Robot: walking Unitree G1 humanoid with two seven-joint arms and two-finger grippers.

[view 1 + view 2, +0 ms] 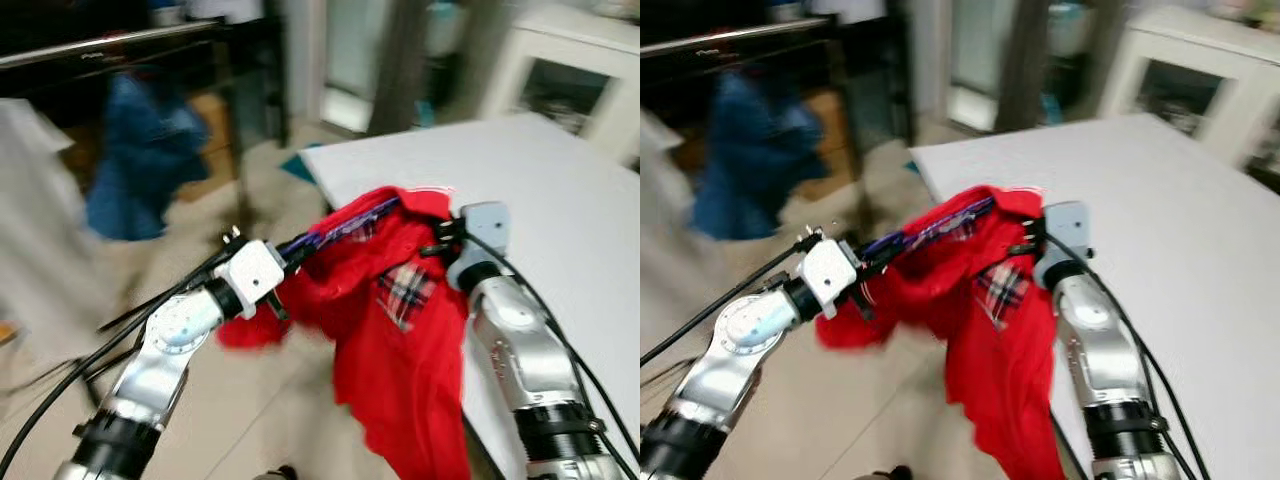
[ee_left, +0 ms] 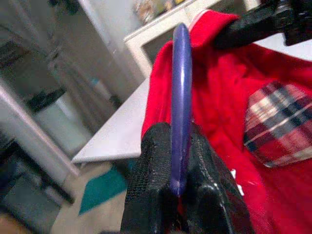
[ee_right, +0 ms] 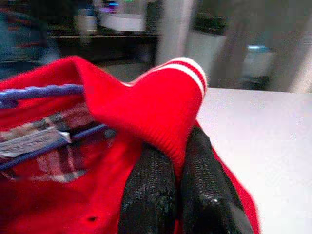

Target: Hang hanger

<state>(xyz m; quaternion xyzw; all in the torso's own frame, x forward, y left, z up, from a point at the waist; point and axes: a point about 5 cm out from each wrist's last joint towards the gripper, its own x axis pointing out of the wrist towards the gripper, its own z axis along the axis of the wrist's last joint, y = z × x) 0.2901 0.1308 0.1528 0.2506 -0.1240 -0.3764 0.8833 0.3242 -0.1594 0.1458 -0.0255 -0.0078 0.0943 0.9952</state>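
**Gripping a hanger and a red jacket between both arms**

Holding the load between them, both arms reach out beside a white table [image 1: 560, 200]. The left gripper [image 2: 178, 161] is clamped on a purple hanger [image 2: 180, 97]: in the left wrist view the bar passes edge-on between the two black fingers [image 2: 151, 185], which press it from either side. The far end of the hanger runs into a red jacket [image 1: 400, 340] and is lost in the cloth, so its hook and full shape cannot be made out.

The right gripper [image 3: 178, 185] pinches the jacket's ribbed red collar [image 3: 165, 102], which has white stripes at its edge; the fingers sit closed together with the fabric folded over their tips. Beside it, a plaid lining [image 3: 58, 161] and a white label [image 3: 34, 141] show inside the neck, and the label's print is too blurred to read. Purple hanger bars cross this opening.

From the head views, the jacket hangs down between the two arms over the floor along the table's left edge, with its lower part cut off by the picture's edge. Behind, a silvery rail [image 1: 110, 45] runs across the upper left, with a blue garment [image 1: 145, 160] below it. Both are heavily blurred, as is a white cabinet [image 1: 570, 70] at the far right.
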